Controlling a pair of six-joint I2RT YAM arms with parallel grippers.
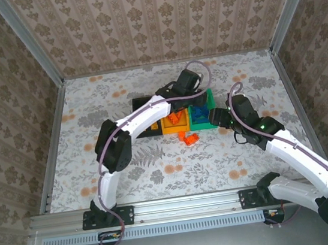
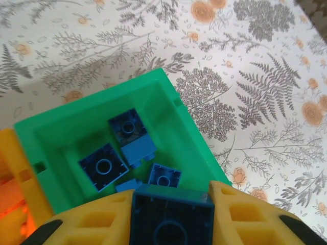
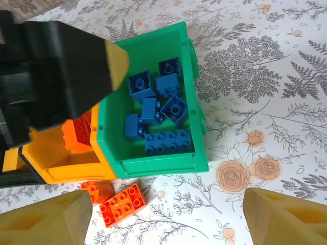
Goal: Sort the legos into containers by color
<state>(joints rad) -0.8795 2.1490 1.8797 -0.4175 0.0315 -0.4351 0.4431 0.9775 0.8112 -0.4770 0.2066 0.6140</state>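
The left claw (image 2: 172, 204) is closed on a blue brick (image 2: 171, 222) and hangs directly above the green bin (image 2: 191, 130), where other blue legos (image 2: 103, 166) lie; I judge it is held there so that the brick drops among its own colour when released; the right claw (image 3: 167, 196) is spread wide and empty, just beside the same bin; two red-orange bricks (image 3: 121, 204) rest on the tabletop (image 3: 265, 92) near the yellow-orange bin (image 3: 66, 171), probably the next pick for the left claw.
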